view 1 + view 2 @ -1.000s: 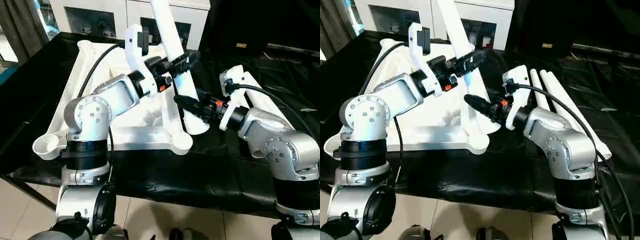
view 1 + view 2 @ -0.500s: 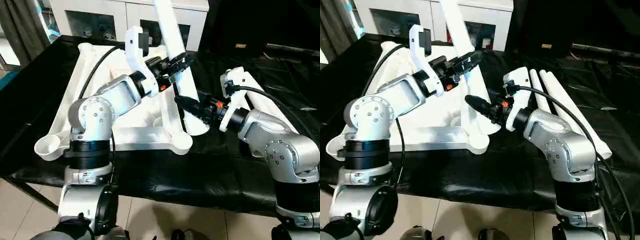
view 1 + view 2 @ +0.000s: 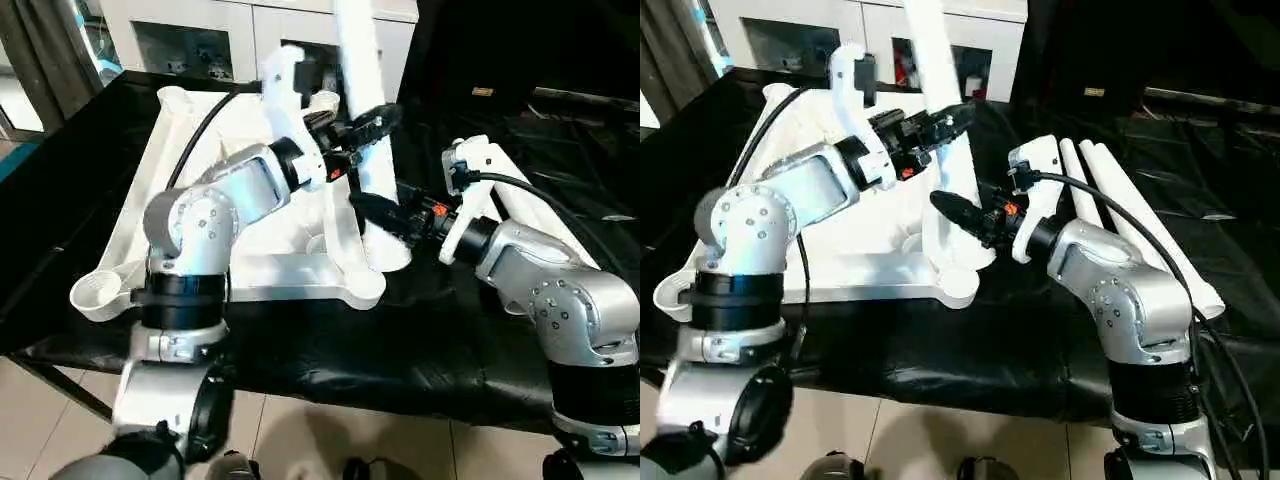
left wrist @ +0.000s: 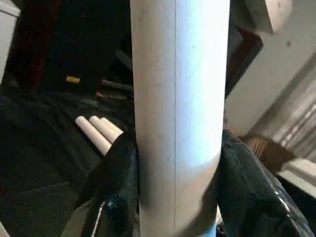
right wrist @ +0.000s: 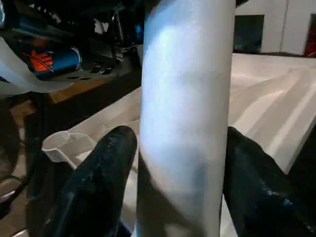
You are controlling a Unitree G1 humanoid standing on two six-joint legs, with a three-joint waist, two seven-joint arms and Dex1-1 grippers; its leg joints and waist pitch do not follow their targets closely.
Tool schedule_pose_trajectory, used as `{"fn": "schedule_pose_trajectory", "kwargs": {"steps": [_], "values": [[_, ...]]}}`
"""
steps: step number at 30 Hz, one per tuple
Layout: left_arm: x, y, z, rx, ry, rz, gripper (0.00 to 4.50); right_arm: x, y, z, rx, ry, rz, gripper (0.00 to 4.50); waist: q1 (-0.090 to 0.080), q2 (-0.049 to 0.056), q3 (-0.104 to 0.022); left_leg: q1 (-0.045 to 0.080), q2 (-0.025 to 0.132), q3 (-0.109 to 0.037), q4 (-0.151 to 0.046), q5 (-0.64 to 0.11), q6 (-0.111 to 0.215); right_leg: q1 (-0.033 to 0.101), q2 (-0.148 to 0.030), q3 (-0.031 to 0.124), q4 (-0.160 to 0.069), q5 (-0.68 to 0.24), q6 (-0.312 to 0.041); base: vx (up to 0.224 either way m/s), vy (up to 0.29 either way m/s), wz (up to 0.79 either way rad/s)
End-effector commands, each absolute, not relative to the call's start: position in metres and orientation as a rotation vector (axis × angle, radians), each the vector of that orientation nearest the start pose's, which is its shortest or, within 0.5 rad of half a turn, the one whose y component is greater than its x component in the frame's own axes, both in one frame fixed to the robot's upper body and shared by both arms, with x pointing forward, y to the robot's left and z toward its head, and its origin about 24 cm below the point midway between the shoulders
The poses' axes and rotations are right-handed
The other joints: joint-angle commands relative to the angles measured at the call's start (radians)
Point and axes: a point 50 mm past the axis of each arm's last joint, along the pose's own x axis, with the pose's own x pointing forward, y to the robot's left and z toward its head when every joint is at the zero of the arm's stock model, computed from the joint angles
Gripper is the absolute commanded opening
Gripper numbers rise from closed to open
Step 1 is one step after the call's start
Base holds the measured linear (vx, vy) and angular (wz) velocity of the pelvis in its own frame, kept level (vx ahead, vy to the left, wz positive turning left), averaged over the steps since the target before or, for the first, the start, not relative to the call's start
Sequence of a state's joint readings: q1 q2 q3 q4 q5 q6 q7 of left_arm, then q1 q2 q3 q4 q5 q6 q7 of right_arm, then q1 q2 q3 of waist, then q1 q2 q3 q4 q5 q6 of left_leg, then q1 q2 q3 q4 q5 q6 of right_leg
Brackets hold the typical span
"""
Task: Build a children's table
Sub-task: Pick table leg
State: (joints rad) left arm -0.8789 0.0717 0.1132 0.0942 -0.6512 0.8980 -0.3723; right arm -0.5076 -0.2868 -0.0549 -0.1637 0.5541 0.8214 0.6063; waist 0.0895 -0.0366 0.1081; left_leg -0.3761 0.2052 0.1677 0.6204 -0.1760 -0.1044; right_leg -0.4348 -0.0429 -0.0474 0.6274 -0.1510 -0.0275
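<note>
The white table top (image 3: 280,268) lies upside down on the black-covered bench, ribs facing up. One white leg (image 3: 355,40) stands nearly upright at its near right corner; I cannot tell if its foot sits in the socket. My left gripper (image 3: 378,115) is shut on the leg high up, its fingers (image 4: 116,182) pressing both sides of the leg (image 4: 177,113). My right gripper (image 3: 362,203) is shut on the same leg lower down, with fingers (image 5: 103,168) either side of the leg (image 5: 185,123). Spare legs (image 3: 1110,190) lie to the right.
The black cloth (image 3: 400,340) covers the bench up to its front edge, with tiled floor below. A white cabinet (image 3: 200,30) stands behind the bench. The empty near left corner socket (image 3: 95,290) sits back from the front edge.
The leg has swung from leaning left to nearly upright. My left gripper moved slightly right with it, and the right gripper stayed in place.
</note>
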Motion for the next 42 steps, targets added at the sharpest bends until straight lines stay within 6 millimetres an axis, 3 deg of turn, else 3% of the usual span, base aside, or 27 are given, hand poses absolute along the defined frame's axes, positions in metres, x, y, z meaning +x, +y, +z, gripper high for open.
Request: {"fn": "schedule_pose_trajectory", "kwargs": {"steps": [1,8,12,13,18,20,24,25,31,38,39,40,41,42], "values": [[0.337,0.055,0.229,-0.373,0.088,-0.983,1.86,0.302,-0.127,0.169,0.215,0.113,0.923,3.13,0.002,0.014,-0.102,0.004,-0.001,-0.001,-0.06,-0.137,0.03,0.079,-0.059,0.034,-0.088,-0.282,-0.116,0.0,0.0,0.0],[0.336,0.055,0.235,-0.311,0.085,-1.096,1.86,0.295,-0.143,0.182,0.259,0.152,1.053,3.2,0.006,0.013,-0.107,0.0,-0.003,0.001,-0.057,-0.11,0.043,0.086,-0.059,0.035,-0.084,-0.251,-0.132,0.0,0.0,0.0],[0.335,0.055,0.237,-0.296,0.084,-1.137,1.86,0.294,-0.147,0.18,0.23,0.195,1.085,3.2,0.011,0.013,-0.111,-0.002,-0.002,0.003,-0.054,-0.094,0.049,0.085,-0.062,0.034,-0.087,-0.289,-0.12,0.0,0.0,0.0],[0.335,0.055,0.238,-0.295,0.084,-1.151,1.86,0.294,-0.148,0.18,0.221,0.208,1.092,3.2,0.01,0.006,-0.111,-0.004,-0.002,0.004,-0.054,-0.09,0.051,0.086,-0.061,0.034,-0.087,-0.299,-0.114,0.0,0.0,0.0],[0.334,0.056,0.24,-0.3,0.079,-1.189,1.86,0.296,-0.148,0.18,0.207,0.223,1.102,3.2,0.008,0.009,-0.111,-0.005,-0.002,0.005,-0.052,-0.094,0.047,0.081,-0.062,0.031,-0.093,-0.346,-0.094,0.0,0.0,0.0],[0.331,0.057,0.241,-0.318,0.079,-1.225,1.86,0.297,-0.148,0.181,0.191,0.221,1.106,3.2,0.01,0.015,-0.11,-0.003,-0.001,0.005,-0.053,-0.095,0.047,0.077,-0.061,0.031,-0.091,-0.334,-0.103,0.0,0.0,0.0],[0.33,0.057,0.241,-0.313,0.079,-1.247,1.86,0.297,-0.149,0.181,0.186,0.222,1.11,3.2,0.008,0.013,-0.112,-0.001,0.001,0.005,-0.053,-0.104,0.048,0.077,-0.061,0.03,-0.088,-0.301,-0.121,0.0,0.0,0.0],[0.329,0.057,0.241,-0.311,0.078,-1.252,1.86,0.297,-0.149,0.18,0.185,0.224,1.112,3.2,0.007,0.009,-0.111,-0.003,0.001,0.005,-0.054,-0.105,0.048,0.079,-0.062,0.029,-0.088,-0.297,-0.124,0.0,0.0,0.0],[0.327,0.06,0.243,-0.318,0.088,-1.278,1.86,0.295,-0.15,0.178,0.215,0.261,1.146,3.2,0.009,0.016,-0.11,-0.001,0.001,0.005,-0.054,-0.117,0.051,0.077,-0.065,0.024,-0.09,-0.314,-0.126,0.0,0.0,0.0],[0.327,0.061,0.242,-0.324,0.101,-1.293,1.86,0.291,-0.146,0.177,0.235,0.28,1.191,3.2,0.008,0.013,-0.107,-0.001,0.002,0.005,-0.056,-0.134,0.049,0.076,-0.068,0.017,-0.096,-0.354,-0.112,0.0,0.0,0.0],[0.327,0.06,0.242,-0.323,0.101,-1.296,1.86,0.291,-0.146,0.177,0.229,0.287,1.199,3.2,0.007,0.002,-0.108,-0.003,0.002,0.006,-0.056,-0.131,0.05,0.078,-0.069,0.017,-0.097,-0.359,-0.107,0.0,0.0,0.0],[0.327,0.06,0.243,-0.322,0.101,-1.299,1.86,0.29,-0.145,0.176,0.222,0.292,1.203,3.2,0.01,0.008,-0.108,-0.003,0.002,0.004,-0.056,-0.125,0.048,0.078,-0.071,0.016,-0.095,-0.367,-0.102,0.0,0.0,0.0],[0.327,0.06,0.243,-0.32,0.1,-1.3,1.86,0.29,-0.145,0.175,0.215,0.3,1.206,3.2,0.009,0.0,-0.109,-0.005,0.002,0.005,-0.056,-0.123,0.049,0.079,-0.071,0.016,-0.096,-0.373,-0.095,0.0,0.0,0.0],[0.327,0.06,0.244,-0.32,0.099,-1.301,1.86,0.29,-0.144,0.174,0.211,0.305,1.208,3.2,0.011,0.003,-0.109,-0.004,0.003,0.004,-0.056,-0.119,0.049,0.079,-0.072,0.016,-0.095,-0.372,-0.094,0.0,0.0,0.0]]}}
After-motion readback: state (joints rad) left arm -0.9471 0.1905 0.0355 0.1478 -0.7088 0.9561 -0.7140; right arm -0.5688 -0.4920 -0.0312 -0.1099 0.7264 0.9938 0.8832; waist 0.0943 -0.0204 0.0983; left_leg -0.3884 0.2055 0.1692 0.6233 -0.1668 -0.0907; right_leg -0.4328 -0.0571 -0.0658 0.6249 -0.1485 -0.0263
